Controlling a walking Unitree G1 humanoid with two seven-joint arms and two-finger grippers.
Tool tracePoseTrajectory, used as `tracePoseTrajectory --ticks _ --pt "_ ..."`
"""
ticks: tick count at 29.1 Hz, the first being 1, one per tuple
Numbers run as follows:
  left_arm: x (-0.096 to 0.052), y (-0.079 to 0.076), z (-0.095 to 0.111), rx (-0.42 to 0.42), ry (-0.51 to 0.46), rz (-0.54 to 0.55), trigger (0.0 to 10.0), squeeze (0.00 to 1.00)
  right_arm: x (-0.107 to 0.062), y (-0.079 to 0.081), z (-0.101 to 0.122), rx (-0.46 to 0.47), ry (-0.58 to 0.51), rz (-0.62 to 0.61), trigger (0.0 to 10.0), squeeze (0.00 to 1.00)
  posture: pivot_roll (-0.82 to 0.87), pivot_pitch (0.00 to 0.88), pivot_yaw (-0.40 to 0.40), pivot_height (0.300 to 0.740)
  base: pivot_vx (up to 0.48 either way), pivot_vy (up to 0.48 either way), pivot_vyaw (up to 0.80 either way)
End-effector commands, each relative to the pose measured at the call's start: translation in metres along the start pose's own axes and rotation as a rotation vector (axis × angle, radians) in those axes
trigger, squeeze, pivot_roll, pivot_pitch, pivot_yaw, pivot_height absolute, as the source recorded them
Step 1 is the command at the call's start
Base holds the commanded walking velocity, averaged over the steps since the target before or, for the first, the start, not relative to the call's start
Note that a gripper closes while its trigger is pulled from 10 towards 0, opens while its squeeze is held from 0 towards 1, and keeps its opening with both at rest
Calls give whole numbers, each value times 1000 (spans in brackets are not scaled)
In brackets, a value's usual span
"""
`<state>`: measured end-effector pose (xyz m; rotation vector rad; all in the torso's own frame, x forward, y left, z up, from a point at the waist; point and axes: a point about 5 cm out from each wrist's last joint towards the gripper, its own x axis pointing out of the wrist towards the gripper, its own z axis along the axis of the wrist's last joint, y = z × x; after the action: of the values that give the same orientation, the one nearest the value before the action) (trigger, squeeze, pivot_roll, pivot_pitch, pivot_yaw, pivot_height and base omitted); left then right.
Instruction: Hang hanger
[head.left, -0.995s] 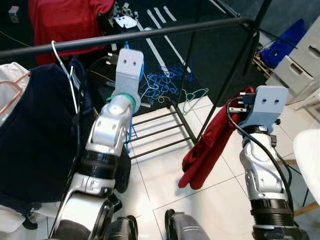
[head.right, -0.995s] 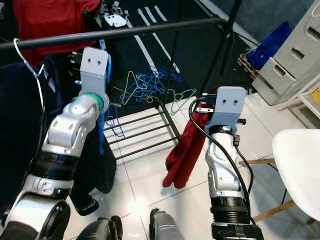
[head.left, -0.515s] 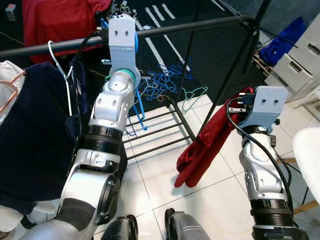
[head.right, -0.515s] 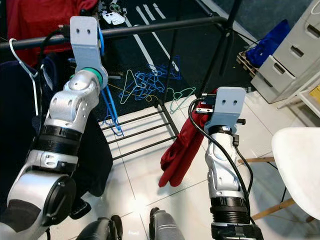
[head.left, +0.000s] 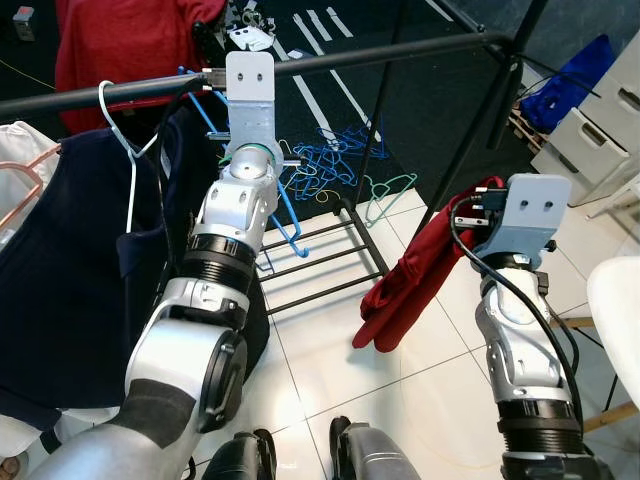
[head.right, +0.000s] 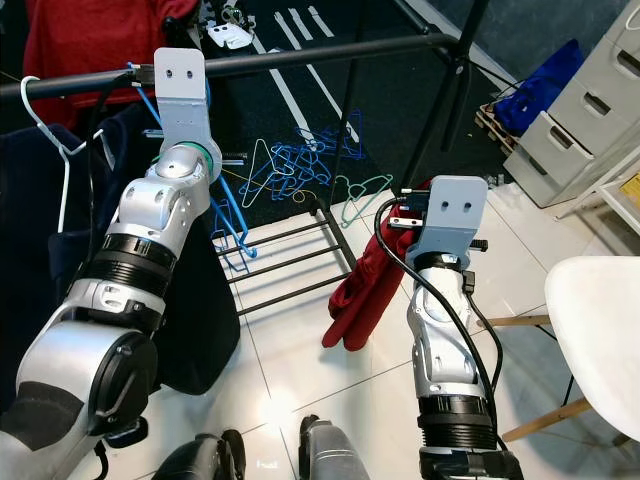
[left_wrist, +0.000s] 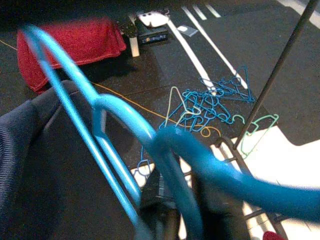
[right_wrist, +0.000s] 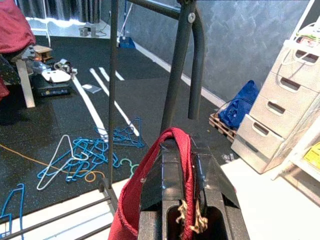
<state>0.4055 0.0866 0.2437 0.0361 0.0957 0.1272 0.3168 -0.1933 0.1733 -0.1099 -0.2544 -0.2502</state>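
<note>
Raising the left gripper (left_wrist: 175, 220) up against the black rail (head.left: 380, 55) of the clothes rack, near the rail's left half, with the fingers pinched tight on a blue hanger (left_wrist: 125, 125). Holding that hanger so its hook (head.right: 143, 72) is sitting right at the rail, touching or just over it, hard to tell which, while its lower bar (head.left: 285, 225) is dangling below the wrist over the rack's bottom rungs (head.left: 320, 265). Hanging beside it, towards the rail's left end, a dark navy garment (head.left: 70, 270) on a white hanger (head.left: 120, 150).

Keeping the right gripper (right_wrist: 179, 175) low, out past the rack's right upright post (right_wrist: 180, 65), its 2 fingers clamped on a red cloth (head.left: 415, 275) draping down towards the white tile floor (head.left: 330, 350).

Lying on the dark mat beyond the rungs, a tangled heap of spare hangers (head.right: 295, 165), mostly blue. Standing near the right edge of the floor, grey drawers (head.right: 590, 110) and a white chair (head.right: 600, 310).
</note>
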Motion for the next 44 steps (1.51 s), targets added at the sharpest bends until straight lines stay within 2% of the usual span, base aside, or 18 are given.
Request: tracePoseTrajectory --ticks 1,5,6,7,15,18,21,24,25,32,33,35,36,39,44 --pt "0 -3 -6 27 16 0 10000 1000 -2 -2 3 0 -17 -8 10000 0 -146 112 43 740 0 0 0" --pt "1 5 1 62 -31 61 10000 1000 -2 -1 2 2 -15 -7 10000 0 -138 111 42 740 0 0 0" --pt "-1 8 3 77 -44 74 10000 0 -2 -1 3 3 -16 -6 10000 0 -137 110 42 740 0 0 0" --pt "-3 14 5 85 -53 82 10000 0 -2 -1 2 4 -16 -7 10000 0 -129 110 41 740 0 0 0" --pt "-10 27 8 93 -71 87 10000 0 -2 -1 2 5 -14 -6 10000 0 -118 109 39 740 0 0 0" --pt "-23 39 4 135 -73 61 10000 0 -1 1 1 7 -13 3 10000 0 -106 106 28 740 0 0 0" --pt "-26 36 -7 183 -47 10 10000 0 1 2 2 7 -16 8 10000 0 -107 104 27 740 0 0 0" --pt "-27 36 -8 189 -43 1 10000 0 1 2 3 7 -16 9 10000 0 -107 104 27 740 0 0 0" --pt "-29 36 -10 196 -46 -12 10000 1000 1 2 2 7 -16 8 10000 0 -107 104 27 740 0 0 0" --pt "-34 37 -11 214 -53 -18 10000 1000 1 2 2 7 -16 9 10000 0 -106 104 27 740 0 0 0" --pt "-34 39 -10 228 -53 1 10000 725 0 2 2 7 -16 9 10000 0 -108 103 28 740 0 0 0" --pt "-34 39 -10 228 -53 1 10000 725 0 2 2 7 -16 9 10000 0 -108 103 28 740 0 0 0" --pt "-35 41 -9 247 -57 19 10000 0 0 2 2 7 -16 9 10000 0 -106 104 29 740 0 0 0" --pt "-36 46 -8 271 -61 48 10000 0 0 1 2 7 -14 7 10000 0 -105 105 30 740 0 0 0" --pt "-36 44 -21 290 -10 17 10000 0 0 2 1 9 -13 9 10000 0 -103 106 31 740 0 0 0"
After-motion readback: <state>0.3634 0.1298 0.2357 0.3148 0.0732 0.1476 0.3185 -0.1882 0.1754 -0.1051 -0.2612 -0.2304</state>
